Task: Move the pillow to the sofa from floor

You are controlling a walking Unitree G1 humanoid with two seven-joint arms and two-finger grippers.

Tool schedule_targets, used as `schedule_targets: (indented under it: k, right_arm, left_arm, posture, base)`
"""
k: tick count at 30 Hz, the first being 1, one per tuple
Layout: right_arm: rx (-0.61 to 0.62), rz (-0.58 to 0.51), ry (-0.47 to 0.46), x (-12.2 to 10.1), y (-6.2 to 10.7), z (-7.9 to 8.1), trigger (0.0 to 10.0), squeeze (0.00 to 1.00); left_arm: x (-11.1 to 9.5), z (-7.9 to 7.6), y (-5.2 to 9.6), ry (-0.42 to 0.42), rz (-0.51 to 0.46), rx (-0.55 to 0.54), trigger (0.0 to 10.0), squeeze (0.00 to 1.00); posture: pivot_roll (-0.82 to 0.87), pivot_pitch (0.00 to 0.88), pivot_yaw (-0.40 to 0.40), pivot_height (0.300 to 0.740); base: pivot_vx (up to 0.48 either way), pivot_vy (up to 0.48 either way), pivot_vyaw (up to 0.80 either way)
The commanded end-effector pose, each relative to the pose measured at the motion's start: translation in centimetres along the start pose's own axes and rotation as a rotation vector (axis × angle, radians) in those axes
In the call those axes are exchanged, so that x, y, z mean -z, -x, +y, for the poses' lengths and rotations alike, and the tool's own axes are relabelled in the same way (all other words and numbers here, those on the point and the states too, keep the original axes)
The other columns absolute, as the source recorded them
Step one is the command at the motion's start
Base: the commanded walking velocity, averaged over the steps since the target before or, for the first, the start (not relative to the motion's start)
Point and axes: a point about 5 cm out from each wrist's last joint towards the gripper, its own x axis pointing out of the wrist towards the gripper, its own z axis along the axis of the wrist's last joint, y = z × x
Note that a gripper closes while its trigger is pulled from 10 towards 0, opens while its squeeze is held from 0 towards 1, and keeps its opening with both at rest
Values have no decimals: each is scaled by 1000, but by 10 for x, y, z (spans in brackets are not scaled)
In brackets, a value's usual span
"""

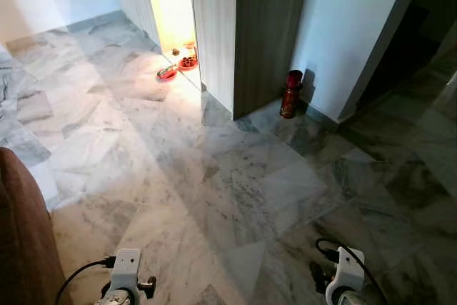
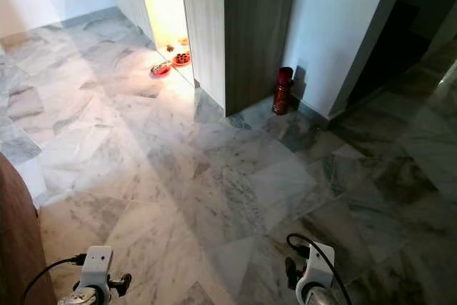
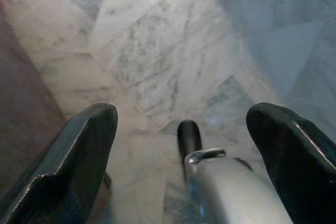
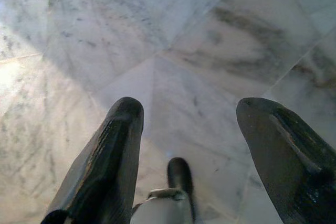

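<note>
The brown side of the sofa (image 1: 21,233) rises at the left edge of the head views. Both arms hang low at the bottom of the picture, the left wrist (image 1: 125,276) close beside the sofa and the right wrist (image 1: 346,276) over bare marble floor (image 1: 214,176). In the left wrist view, my left gripper (image 3: 181,114) is open with nothing between its black fingers (image 3: 79,150), and the sofa side (image 3: 26,103) lies next to it. In the right wrist view, my right gripper (image 4: 190,106) is open too and points down at floor tiles.
A grey cabinet (image 1: 214,26) stands ahead with a lit opening beside it, and red bowls (image 1: 178,66) lie on the floor there. A red fire extinguisher (image 1: 290,94) stands at the cabinet's corner by the white wall. A dark doorway (image 1: 414,41) opens at the far right.
</note>
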Motion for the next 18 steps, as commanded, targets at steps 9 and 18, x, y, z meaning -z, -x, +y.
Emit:
schedule_targets:
  k: [9,18]
  right_arm:
    - [-36,5,17,-4,-2,10,10000,0]
    - [-28,27,4,8,0,14,10000,0]
  left_arm:
    - [-39,-13,-5,70,-164,32,10000,0]
    - [-33,-12,-4,48,-139,16,10000,0]
  posture:
    - [-48,0,-52,740]
    - [-39,0,-21,740]
  base:
    - [0,0,0]
    - [0,0,0]
